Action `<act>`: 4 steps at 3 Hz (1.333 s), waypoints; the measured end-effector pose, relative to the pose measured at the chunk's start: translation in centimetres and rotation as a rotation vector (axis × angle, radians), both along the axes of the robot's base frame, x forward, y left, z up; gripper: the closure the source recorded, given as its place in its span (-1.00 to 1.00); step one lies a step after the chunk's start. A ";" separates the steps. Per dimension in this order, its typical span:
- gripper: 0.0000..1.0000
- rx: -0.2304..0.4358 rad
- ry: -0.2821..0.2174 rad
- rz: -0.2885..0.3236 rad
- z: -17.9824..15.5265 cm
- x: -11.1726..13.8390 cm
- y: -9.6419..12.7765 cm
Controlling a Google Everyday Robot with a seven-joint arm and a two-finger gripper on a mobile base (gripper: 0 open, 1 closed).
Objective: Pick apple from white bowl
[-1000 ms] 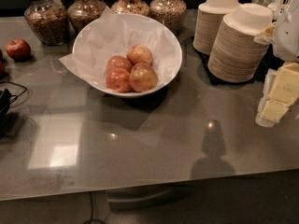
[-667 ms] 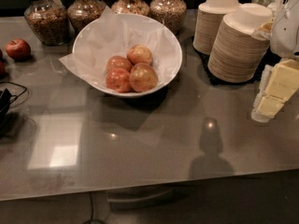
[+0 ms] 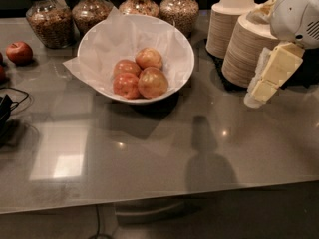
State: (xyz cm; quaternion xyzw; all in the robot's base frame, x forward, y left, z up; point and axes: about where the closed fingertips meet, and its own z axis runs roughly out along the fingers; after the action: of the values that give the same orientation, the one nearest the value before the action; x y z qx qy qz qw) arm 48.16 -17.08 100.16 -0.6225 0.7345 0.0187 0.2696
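Note:
The white bowl [image 3: 185,49], lined with crumpled white paper, stands at the table's back middle. It holds several apples. The largest apple [image 3: 152,82], dull yellow-orange with a light red blush, lies at the front right of the group, touching the smaller, redder ones. My gripper [image 3: 265,78] hangs at the right edge of the view, above the table. It is in front of the stacked bowls, well to the right of the white bowl and apart from it. It holds nothing that I can see.
Two stacks of beige disposable bowls [image 3: 247,48] stand behind the gripper. Several jars of grains [image 3: 50,19] line the back edge. A dark red apple [image 3: 19,52] lies at the far left. A black cable [image 3: 9,106] lies at the left edge.
My gripper has moved left and a little up, toward the white bowl. The apples and the bowl have not moved.

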 end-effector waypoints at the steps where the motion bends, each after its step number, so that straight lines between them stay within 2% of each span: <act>1: -1.00 0.002 -0.001 -0.001 0.0 0.0 0.0; 2: -1.00 0.124 0.000 -0.007 -0.9 1.3 1.7; 3: -1.00 0.312 0.036 0.054 -1.7 3.7 6.2; 4: -1.00 0.431 0.101 0.102 -1.8 5.1 9.7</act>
State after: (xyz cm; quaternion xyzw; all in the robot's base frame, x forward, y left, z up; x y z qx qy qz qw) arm 53.28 -7.42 98.40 -0.5852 0.6937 0.2199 0.3577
